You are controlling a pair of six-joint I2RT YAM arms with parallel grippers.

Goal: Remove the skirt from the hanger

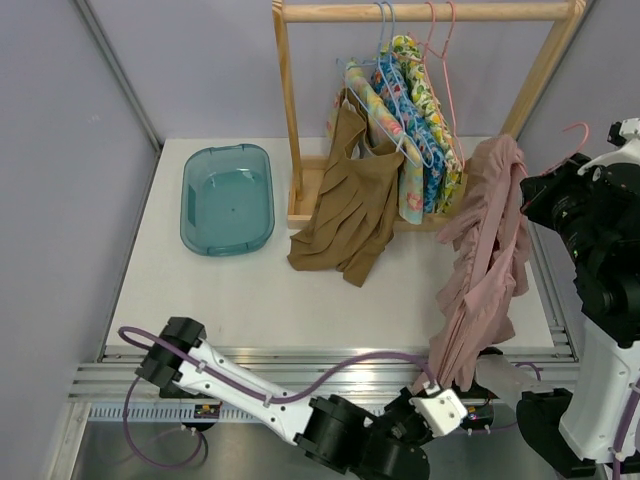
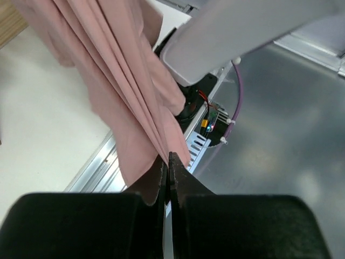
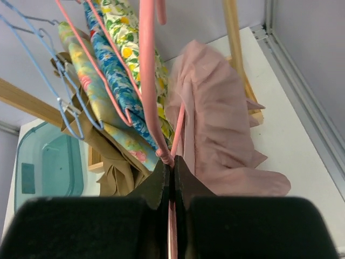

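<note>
The pink skirt (image 1: 490, 250) hangs from a pink wire hanger (image 1: 577, 135) at the table's right side, off the rack. My right gripper (image 1: 548, 192) is shut on the hanger; in the right wrist view the jaws (image 3: 172, 163) pinch the pink wire (image 3: 148, 81), with the skirt (image 3: 215, 124) bunched beyond them. My left gripper (image 1: 443, 380) is at the table's near edge, shut on the skirt's lower end. In the left wrist view its closed jaws (image 2: 168, 162) clamp the fabric's folds (image 2: 124, 81), and the skirt is stretched between the two grippers.
A wooden clothes rack (image 1: 292, 110) stands at the back with floral garments (image 1: 415, 110) on blue and pink hangers. A brown garment (image 1: 345, 215) droops from it onto the table. A teal tub (image 1: 228, 198) sits at the back left. Metal rails (image 1: 300, 355) line the near edge.
</note>
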